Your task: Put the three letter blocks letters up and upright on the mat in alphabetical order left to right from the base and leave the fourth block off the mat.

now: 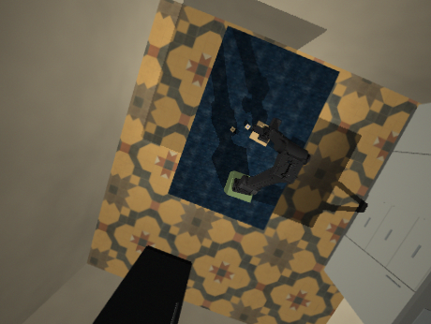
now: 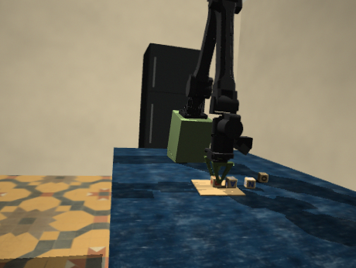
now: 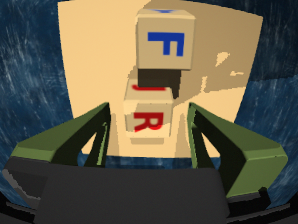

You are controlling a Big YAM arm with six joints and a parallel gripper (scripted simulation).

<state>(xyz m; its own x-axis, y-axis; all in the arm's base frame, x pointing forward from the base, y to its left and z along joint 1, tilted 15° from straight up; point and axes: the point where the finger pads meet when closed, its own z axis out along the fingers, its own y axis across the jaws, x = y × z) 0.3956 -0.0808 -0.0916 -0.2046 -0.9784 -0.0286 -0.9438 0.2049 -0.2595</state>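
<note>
A tan mat (image 3: 100, 63) lies on the blue table top. On it stand two blocks, one with a red R (image 3: 148, 120) and one with a blue F (image 3: 166, 42) just beyond it. My gripper (image 3: 148, 109) is straddling the R block, with its green fingers open and a gap on each side. In the side view the gripper (image 2: 219, 176) reaches down onto the mat (image 2: 218, 188), with the R block (image 2: 215, 181) and the F block (image 2: 231, 182) side by side. Two more blocks (image 2: 250, 182) (image 2: 263, 176) lie off the mat to the right.
The arm's green base box (image 2: 189, 141) stands just behind the mat. A black cabinet (image 2: 170, 97) stands beyond the table. The table edge runs along the left in the side view, with patterned floor (image 2: 50, 217) below.
</note>
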